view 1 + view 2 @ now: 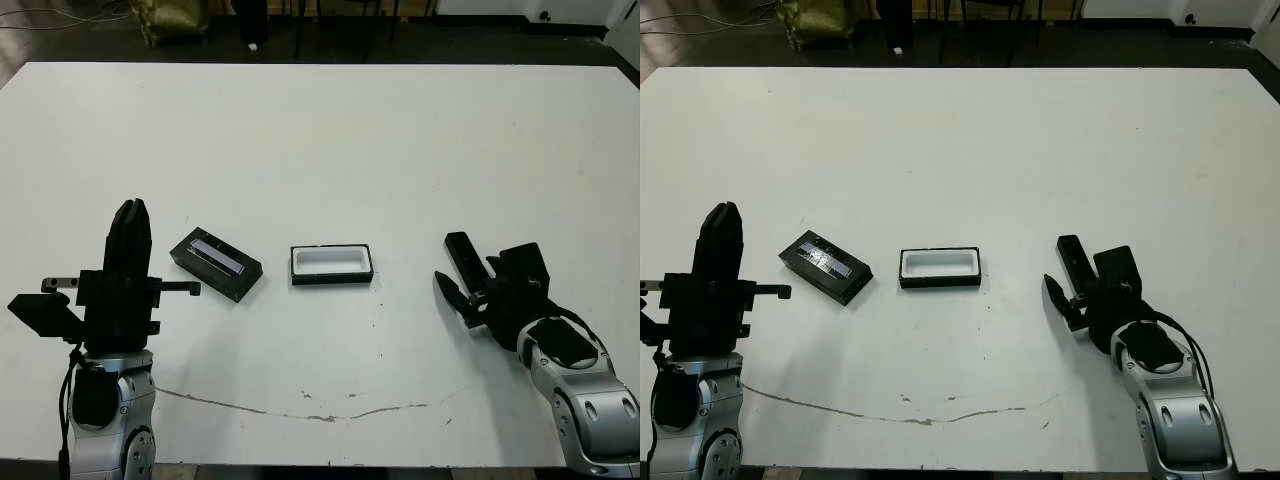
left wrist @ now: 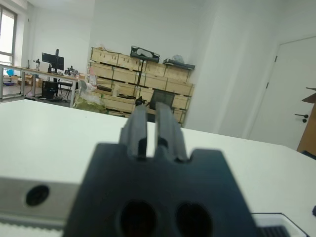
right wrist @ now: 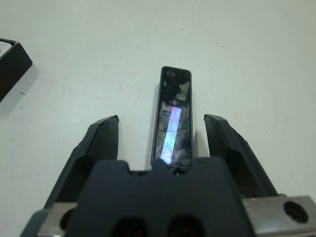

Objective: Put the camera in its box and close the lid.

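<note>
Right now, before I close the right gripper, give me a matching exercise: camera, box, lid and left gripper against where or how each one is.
Column 1:
1. camera
2. box
3. lid
4. left gripper

Column 2:
A. open and empty, white lining showing, mid-table
B. fingers together, holding nothing
C. on the table between the open fingers of the right gripper
D. flat on the table, on the box's left

Pairs: 1-C, 2-A, 3-D, 4-B
</note>
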Robot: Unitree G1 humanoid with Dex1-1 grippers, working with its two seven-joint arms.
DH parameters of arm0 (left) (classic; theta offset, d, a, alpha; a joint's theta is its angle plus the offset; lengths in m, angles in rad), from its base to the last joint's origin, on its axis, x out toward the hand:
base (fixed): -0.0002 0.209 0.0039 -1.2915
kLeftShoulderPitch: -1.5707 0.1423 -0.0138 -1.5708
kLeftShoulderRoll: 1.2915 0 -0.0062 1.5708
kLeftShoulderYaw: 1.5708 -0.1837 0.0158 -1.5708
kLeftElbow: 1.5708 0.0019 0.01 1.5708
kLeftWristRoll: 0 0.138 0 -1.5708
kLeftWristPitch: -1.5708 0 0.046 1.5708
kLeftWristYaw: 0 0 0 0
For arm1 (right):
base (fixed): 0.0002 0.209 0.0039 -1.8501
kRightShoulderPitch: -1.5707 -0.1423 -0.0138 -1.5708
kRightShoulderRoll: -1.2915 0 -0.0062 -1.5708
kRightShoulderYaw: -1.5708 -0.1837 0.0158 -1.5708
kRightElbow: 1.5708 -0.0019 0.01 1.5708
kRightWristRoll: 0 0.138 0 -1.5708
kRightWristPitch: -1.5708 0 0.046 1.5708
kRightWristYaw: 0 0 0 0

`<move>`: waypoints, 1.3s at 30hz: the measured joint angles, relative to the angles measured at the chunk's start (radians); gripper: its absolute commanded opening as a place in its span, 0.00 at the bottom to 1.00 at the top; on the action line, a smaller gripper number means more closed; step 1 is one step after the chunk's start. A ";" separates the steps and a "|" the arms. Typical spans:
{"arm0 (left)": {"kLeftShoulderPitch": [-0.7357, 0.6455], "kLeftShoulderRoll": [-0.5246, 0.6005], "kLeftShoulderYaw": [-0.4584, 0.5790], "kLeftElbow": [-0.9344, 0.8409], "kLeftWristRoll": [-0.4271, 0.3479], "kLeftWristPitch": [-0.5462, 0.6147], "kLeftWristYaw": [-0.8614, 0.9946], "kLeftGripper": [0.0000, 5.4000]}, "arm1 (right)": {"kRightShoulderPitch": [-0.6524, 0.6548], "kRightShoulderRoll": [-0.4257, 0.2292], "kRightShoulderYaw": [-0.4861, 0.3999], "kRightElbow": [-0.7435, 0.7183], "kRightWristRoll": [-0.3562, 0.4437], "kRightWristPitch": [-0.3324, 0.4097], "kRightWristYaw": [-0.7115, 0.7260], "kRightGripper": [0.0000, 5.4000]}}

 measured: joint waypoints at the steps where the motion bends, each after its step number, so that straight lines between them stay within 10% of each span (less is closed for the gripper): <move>1: 0.001 0.000 0.000 -0.005 0.002 0.003 0.005 0.00 | 0.001 0.000 -0.001 0.001 0.002 -0.002 0.000 0.62; 39: 0.020 0.001 0.001 -0.047 0.002 0.055 0.022 0.00 | 0.034 0.092 -0.057 0.030 0.106 -0.034 -0.115 0.62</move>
